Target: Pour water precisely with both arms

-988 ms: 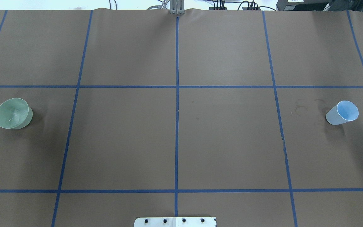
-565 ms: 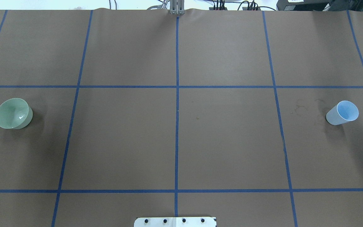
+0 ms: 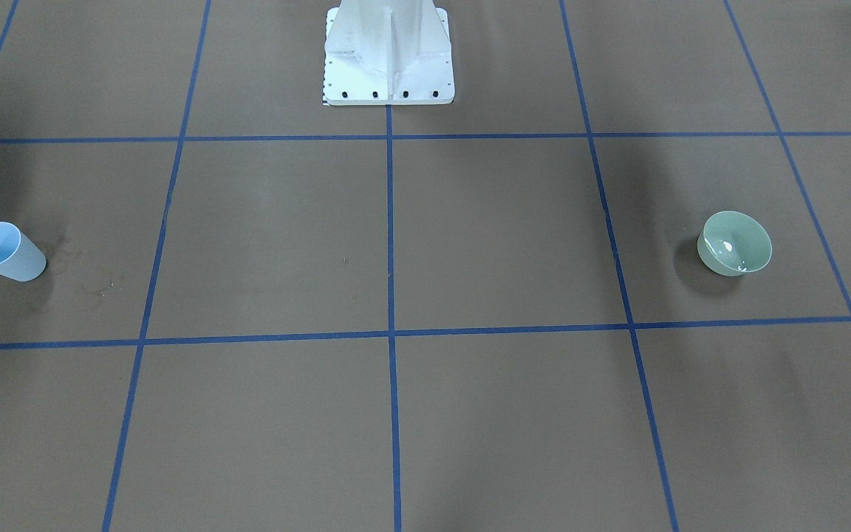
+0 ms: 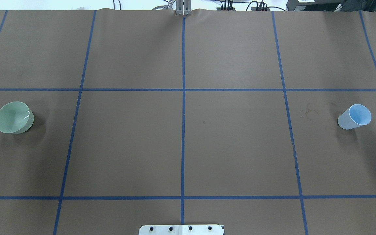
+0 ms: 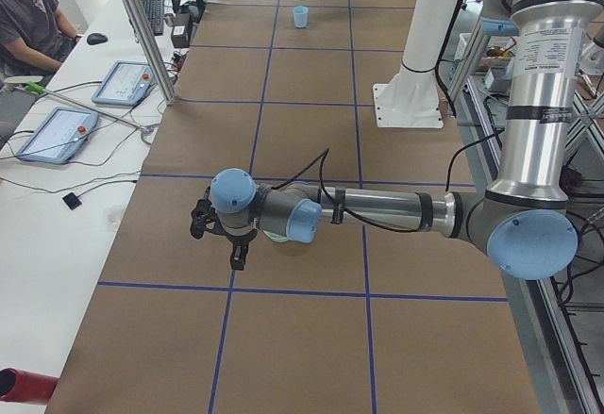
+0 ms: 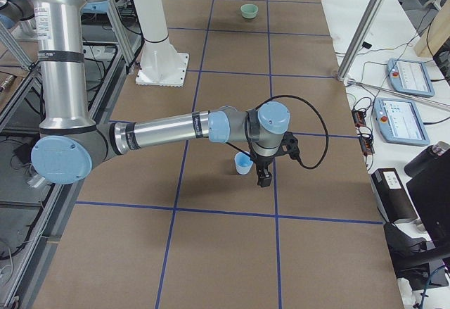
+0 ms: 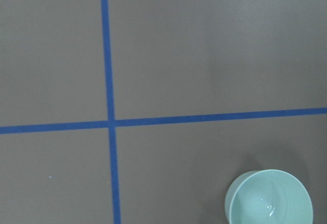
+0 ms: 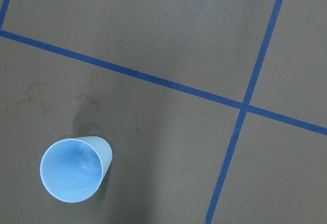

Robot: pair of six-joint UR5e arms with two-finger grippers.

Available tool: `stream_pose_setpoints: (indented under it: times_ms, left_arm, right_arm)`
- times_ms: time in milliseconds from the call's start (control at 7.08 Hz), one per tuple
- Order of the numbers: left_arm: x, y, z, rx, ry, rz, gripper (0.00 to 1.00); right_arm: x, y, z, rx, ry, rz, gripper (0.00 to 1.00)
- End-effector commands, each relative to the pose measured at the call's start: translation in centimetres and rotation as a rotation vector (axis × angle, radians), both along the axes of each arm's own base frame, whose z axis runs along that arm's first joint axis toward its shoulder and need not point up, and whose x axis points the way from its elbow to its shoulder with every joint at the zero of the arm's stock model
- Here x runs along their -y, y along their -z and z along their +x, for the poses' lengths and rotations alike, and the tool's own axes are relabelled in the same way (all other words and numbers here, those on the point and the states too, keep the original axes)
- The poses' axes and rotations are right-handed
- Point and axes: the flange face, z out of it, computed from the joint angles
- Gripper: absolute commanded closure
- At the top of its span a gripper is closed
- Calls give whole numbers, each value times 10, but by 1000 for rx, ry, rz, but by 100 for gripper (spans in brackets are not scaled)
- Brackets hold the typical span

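A pale green bowl (image 4: 14,117) stands at the table's left; it also shows in the front view (image 3: 736,244) and the left wrist view (image 7: 269,198). Water shows as white glints (image 3: 726,247) inside it. A light blue cup (image 4: 354,117) stands upright at the right and looks empty in the right wrist view (image 8: 75,169). My left arm (image 5: 377,211) hovers over the bowl, its gripper (image 5: 236,256) just beyond it. My right arm (image 6: 162,129) hovers by the cup (image 6: 243,162), its gripper (image 6: 264,177) beside it. Both grippers are open.
The white pedestal (image 3: 388,52) stands at the robot's edge of the table. Blue tape lines grid the brown table cover (image 4: 233,143). Dried stains (image 4: 312,111) lie left of the cup. Tablets (image 5: 57,136) and a seated person (image 5: 33,18) are past the far edge.
In the overhead view the black left gripper part and cable at the left edge have moved out of view. The glints in the bowl have shifted. The cup has not moved.
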Motion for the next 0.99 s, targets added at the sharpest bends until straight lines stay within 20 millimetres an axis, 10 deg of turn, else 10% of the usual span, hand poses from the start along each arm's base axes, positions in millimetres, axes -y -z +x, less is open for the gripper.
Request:
stream_pose_setpoints:
  times_ms: [0, 847]
  left_arm:
    - [-15, -22, -13, 54, 18, -23, 0]
    - [-53, -45, -17, 177, -139, 6, 0]
  right_arm:
    - [2, -2, 1, -52, 2, 7, 0]
    - [-3, -12, 9, -116, -19, -8, 0]
